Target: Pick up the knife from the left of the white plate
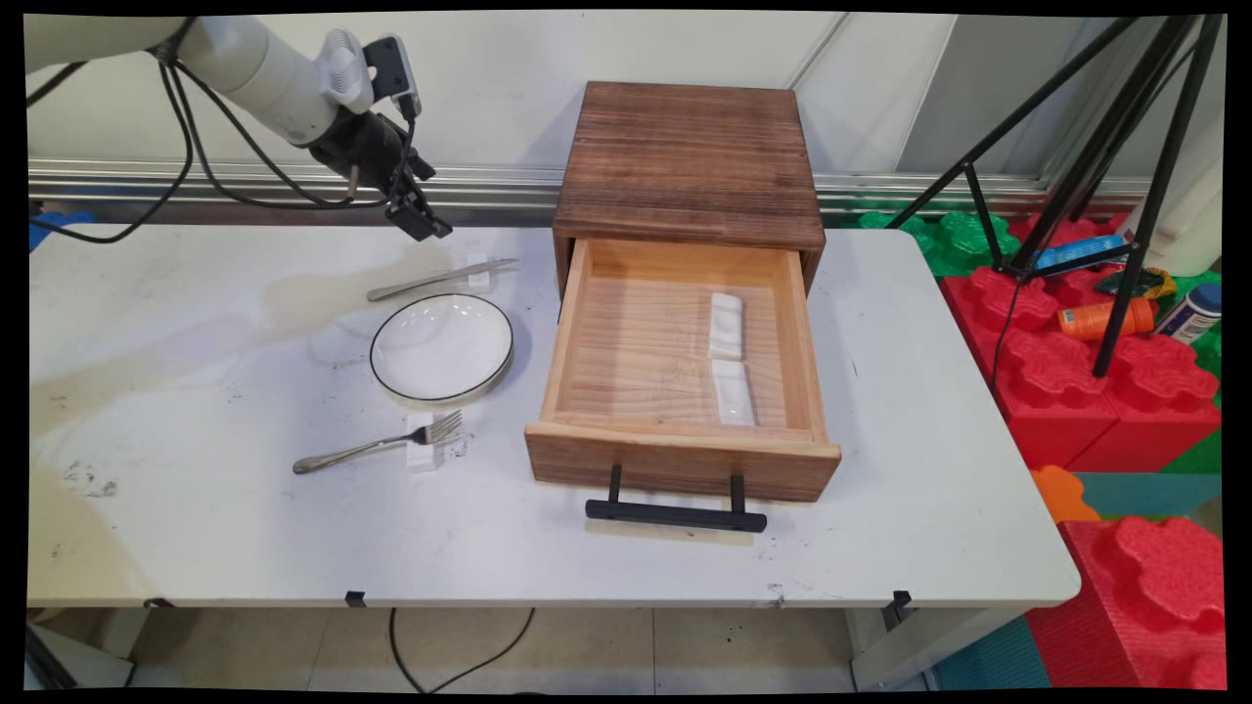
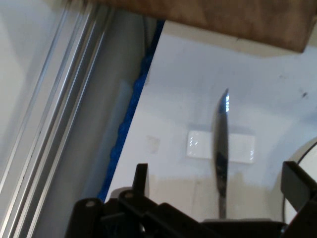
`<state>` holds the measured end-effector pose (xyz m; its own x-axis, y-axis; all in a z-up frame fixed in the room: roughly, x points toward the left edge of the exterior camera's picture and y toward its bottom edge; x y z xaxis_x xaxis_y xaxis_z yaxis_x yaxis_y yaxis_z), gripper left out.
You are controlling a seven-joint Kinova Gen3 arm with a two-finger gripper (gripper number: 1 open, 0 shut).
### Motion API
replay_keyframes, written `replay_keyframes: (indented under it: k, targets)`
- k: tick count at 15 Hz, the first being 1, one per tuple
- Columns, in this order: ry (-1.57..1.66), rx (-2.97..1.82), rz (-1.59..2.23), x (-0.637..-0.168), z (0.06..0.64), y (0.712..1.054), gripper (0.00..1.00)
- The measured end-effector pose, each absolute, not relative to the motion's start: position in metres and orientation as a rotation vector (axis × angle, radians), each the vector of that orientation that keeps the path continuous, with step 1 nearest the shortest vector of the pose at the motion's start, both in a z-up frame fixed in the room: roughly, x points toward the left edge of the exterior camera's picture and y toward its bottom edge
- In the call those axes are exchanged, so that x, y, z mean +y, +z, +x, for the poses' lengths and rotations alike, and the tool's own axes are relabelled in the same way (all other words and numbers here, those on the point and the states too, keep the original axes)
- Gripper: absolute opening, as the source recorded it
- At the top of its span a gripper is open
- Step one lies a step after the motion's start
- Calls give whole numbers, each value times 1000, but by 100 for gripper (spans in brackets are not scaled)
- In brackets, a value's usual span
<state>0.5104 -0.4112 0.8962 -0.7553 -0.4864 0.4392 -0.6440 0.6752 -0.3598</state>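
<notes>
Hand view looks down past the black gripper (image 2: 213,198), whose two fingers stand wide apart at the bottom edge with nothing between them, onto a silver knife (image 2: 221,148). The knife's blade lies across a small white rest (image 2: 198,145) on the white table (image 2: 198,64), and its tip points toward the corner of a brown wooden box (image 2: 237,20) at the top of the picture. A curved white edge of a plate (image 2: 302,173) shows at the right, and a metal wall rail (image 2: 54,104) runs down the left. Main view shows what the hand camera cannot: the gripper (image 1: 416,210) hangs in the air above the table's far left part, just beyond the knife (image 1: 440,280) and clear of it. Near the knife, toward the camera, sits the round white plate (image 1: 441,348) with a dark rim, holding nothing. Nearer still, a fork (image 1: 381,444) lies with its tines propped on a second white rest (image 1: 423,451). To the right of the plate stands the wooden box (image 1: 690,161), its drawer (image 1: 675,464) pulled fully out, a black bar handle (image 1: 675,513) on its front. Inside the drawer, toward its right side, two more white rests (image 1: 729,357) lie end to end, one behind the other. Beyond the table's right end are red foam blocks (image 1: 1105,391) and a black tripod (image 1: 1125,176).
</notes>
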Motion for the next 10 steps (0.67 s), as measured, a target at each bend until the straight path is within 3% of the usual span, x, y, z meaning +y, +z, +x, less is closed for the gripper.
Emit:
replay_keyframes:
  k: [10]
  targets:
    - [575,-2681,940,-466,535,834,100]
